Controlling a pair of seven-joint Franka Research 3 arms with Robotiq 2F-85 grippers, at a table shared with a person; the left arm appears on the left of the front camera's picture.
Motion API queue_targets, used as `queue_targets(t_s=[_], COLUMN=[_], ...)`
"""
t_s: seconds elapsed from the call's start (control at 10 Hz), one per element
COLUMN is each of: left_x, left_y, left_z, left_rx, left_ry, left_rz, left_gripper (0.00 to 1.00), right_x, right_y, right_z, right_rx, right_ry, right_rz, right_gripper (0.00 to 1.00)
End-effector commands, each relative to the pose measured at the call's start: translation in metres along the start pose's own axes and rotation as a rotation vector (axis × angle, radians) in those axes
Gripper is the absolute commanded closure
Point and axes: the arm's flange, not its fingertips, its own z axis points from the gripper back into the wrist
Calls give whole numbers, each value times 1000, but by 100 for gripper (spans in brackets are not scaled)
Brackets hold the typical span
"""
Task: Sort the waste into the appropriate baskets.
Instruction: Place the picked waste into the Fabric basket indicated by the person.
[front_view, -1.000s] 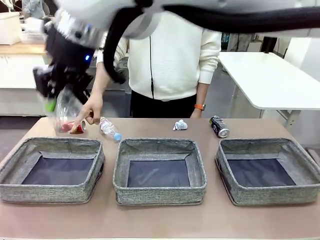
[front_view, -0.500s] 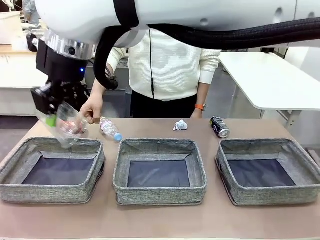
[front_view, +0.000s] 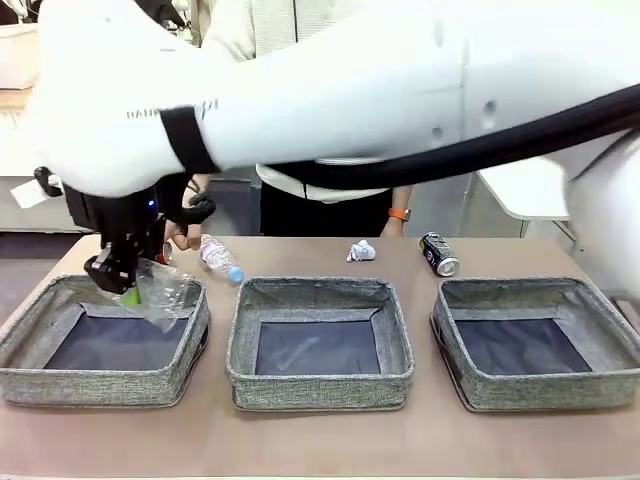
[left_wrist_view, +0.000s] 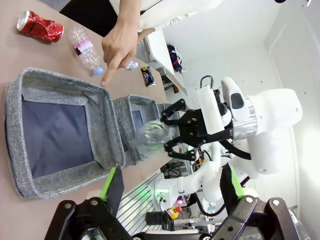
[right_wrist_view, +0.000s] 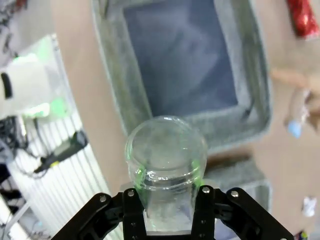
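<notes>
My right gripper (front_view: 128, 288) hangs just above the left basket (front_view: 100, 385), shut on a clear plastic cup (front_view: 165, 295). The right wrist view has that cup (right_wrist_view: 165, 155) between my fingers over the basket's rim and side wall. My left gripper (left_wrist_view: 171, 185) is open and holds nothing. Behind the baskets lie a crushed red can (left_wrist_view: 40, 27), a pink-labelled bottle (front_view: 218, 258), a white paper wad (front_view: 360, 250) and a black can (front_view: 438, 253). The middle basket (front_view: 320, 385) and right basket (front_view: 540, 390) hold nothing.
A person stands at the far side. Their hand (left_wrist_view: 117, 45) points down near the pink-labelled bottle, close to the left basket's far rim. My right arm's white body (front_view: 350, 90) spans the top of the front view. A white table (front_view: 540, 190) stands at the back right.
My right arm has swung down and forward with the clear cup, from above the table's back left to just over the left basket. The red can is now partly hidden behind it in front.
</notes>
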Motion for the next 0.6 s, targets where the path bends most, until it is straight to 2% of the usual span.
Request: queue_targets(t_s=[0.0, 0.2, 0.5], left_x=[1, 1, 1], left_y=[-1, -1, -1], left_z=[0, 0, 0], left_rx=[-15, -15, -15], left_ry=[-7, -7, -7], left_rz=[-23, -23, -23], left_gripper=[0, 0, 0], right_x=[27, 33, 34], right_y=[-9, -15, -18], right_z=[5, -4, -7], right_rx=[-32, -5, 11], right_ry=[-146, -159, -156], right_rz=[46, 110, 96], right_gripper=[62, 62, 62])
